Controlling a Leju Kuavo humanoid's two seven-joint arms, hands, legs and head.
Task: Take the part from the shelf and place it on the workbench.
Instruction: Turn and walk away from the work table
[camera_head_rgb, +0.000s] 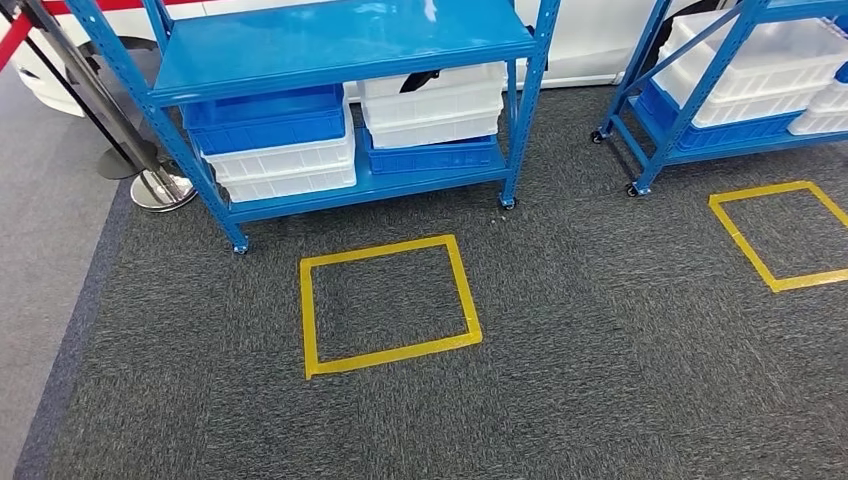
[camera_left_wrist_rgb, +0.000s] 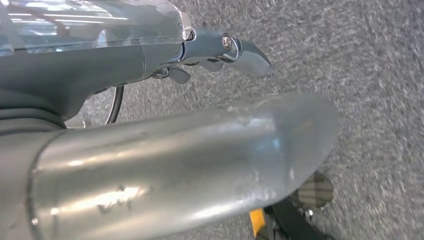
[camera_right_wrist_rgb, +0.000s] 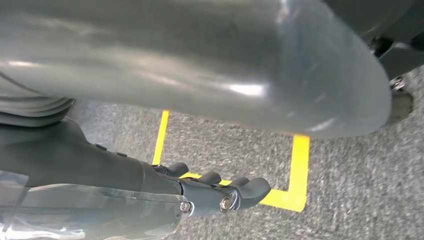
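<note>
A blue shelf (camera_head_rgb: 340, 40) stands ahead on the grey carpet. Its lower level carries stacked white bins (camera_head_rgb: 432, 105) and blue bins (camera_head_rgb: 265, 120). A dark thing (camera_head_rgb: 420, 80) shows in the top white bin; I cannot tell what it is. My left hand (camera_left_wrist_rgb: 150, 60) hangs over the carpet, its fingers (camera_left_wrist_rgb: 240, 50) stretched out and holding nothing. My right hand (camera_right_wrist_rgb: 150, 180) hangs the same way above a yellow tape corner (camera_right_wrist_rgb: 298, 170), its fingers (camera_right_wrist_rgb: 235, 192) apart and holding nothing.
A yellow tape square (camera_head_rgb: 390, 305) marks the floor in front of the shelf. A second blue shelf (camera_head_rgb: 690, 110) with bins stands at the right, with another tape square (camera_head_rgb: 775, 235) before it. A barrier post base (camera_head_rgb: 160, 187) sits left of the shelf.
</note>
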